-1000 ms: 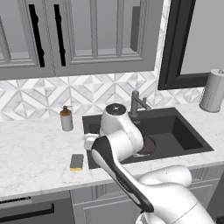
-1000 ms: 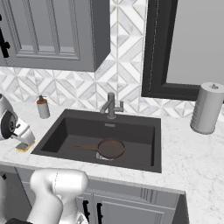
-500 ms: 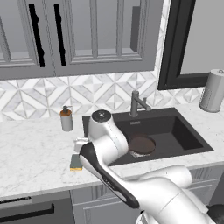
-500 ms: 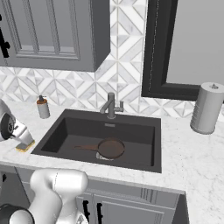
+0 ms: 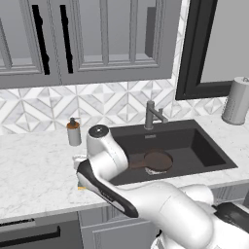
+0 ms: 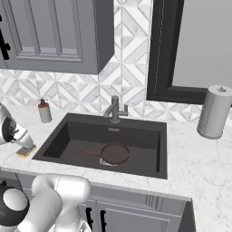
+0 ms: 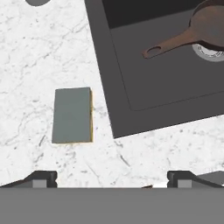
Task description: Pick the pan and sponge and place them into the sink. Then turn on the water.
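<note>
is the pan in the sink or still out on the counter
In: the pan lies flat on the sink floor, over the drain, handle pointing left.

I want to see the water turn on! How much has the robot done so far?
Done: the pan lies in the sink, over the drain. In hand: the open gripper hovers above the sponge, which sits on the counter beside the sink. Left: grab the sponge, drop it in, then turn on the faucet; no water runs.
</note>
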